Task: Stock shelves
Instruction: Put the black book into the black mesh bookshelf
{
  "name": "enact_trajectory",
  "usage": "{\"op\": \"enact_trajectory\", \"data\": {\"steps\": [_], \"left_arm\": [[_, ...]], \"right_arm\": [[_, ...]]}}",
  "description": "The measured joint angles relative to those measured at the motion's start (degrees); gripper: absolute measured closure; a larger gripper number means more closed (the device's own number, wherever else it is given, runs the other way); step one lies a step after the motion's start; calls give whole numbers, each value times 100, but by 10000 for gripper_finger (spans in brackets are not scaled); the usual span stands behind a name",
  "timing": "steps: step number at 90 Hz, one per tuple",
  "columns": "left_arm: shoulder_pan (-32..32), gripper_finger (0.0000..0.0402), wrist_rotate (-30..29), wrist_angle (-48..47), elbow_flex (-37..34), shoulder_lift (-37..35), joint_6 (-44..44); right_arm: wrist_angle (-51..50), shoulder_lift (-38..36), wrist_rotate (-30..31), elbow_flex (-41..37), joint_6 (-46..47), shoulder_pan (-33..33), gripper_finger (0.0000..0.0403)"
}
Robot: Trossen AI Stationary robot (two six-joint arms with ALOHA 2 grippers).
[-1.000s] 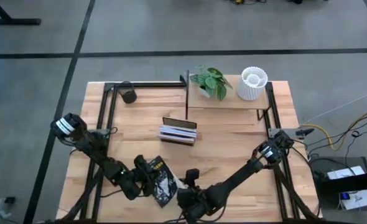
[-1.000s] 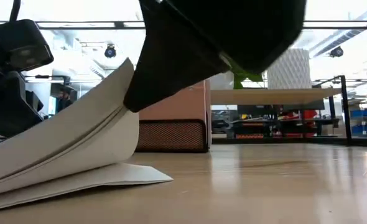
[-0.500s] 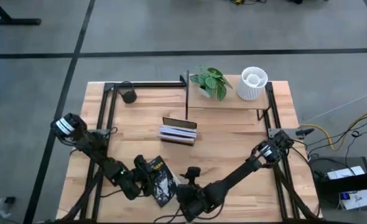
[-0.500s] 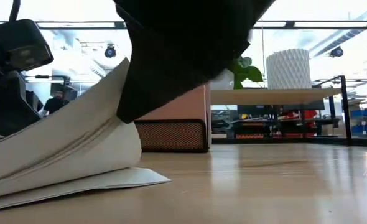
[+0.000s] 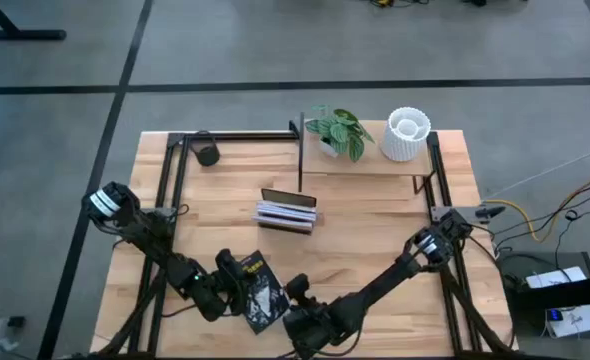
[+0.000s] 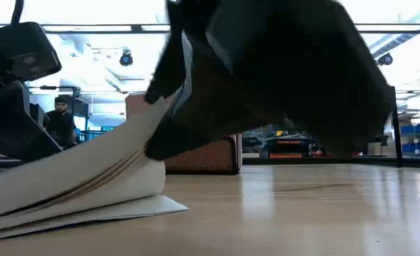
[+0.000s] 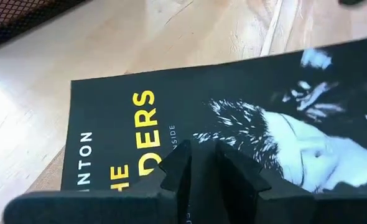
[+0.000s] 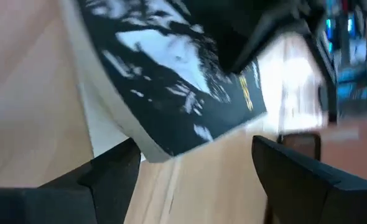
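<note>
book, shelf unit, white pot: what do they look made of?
Book: paperback, by the look. Glossy black printed cover with yellow lettering, pale paper pages fanning open and bending in the low view.
Shelf unit: thin black frame, likely metal, with a pale matte board showing wood-like tone.
White pot: ribbed matte white, ceramic or plastic; cannot tell which.

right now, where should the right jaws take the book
Grip the raised free edge of the book, coming in from the right along the table. The left gripper presses down on its cover, so this edge lifts off the tabletop and the right gripper, jaws open, can straddle it.
</note>
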Motion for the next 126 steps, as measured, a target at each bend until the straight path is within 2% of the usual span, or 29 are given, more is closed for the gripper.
{"op": "enact_trajectory", "data": {"steps": [18, 42, 62, 79, 101, 111, 126], "left_arm": [[5, 343, -28, 4, 0, 1, -2], [4, 343, -45, 3, 0, 0, 0], [0, 343, -83, 35, 2, 35, -2], [0, 343, -337, 361, 13, 389, -42], [9, 343, -506, 930, 13, 910, -39], [9, 343, -515, 995, 13, 959, -40], [9, 343, -512, 1033, 13, 957, -44]], "right_arm": [[562, 277, -233, -2, -1048, -15, 148], [608, 333, -224, -2, -789, -17, 214], [656, 333, -229, -2, -1008, -34, 273], [671, 335, -277, -2, 219, -143, 301], [697, 335, -349, 4, 2470, -217, 312], [715, 335, -332, 4, 2937, -225, 303], [872, 335, -280, 4, 3705, -254, 267]]}}
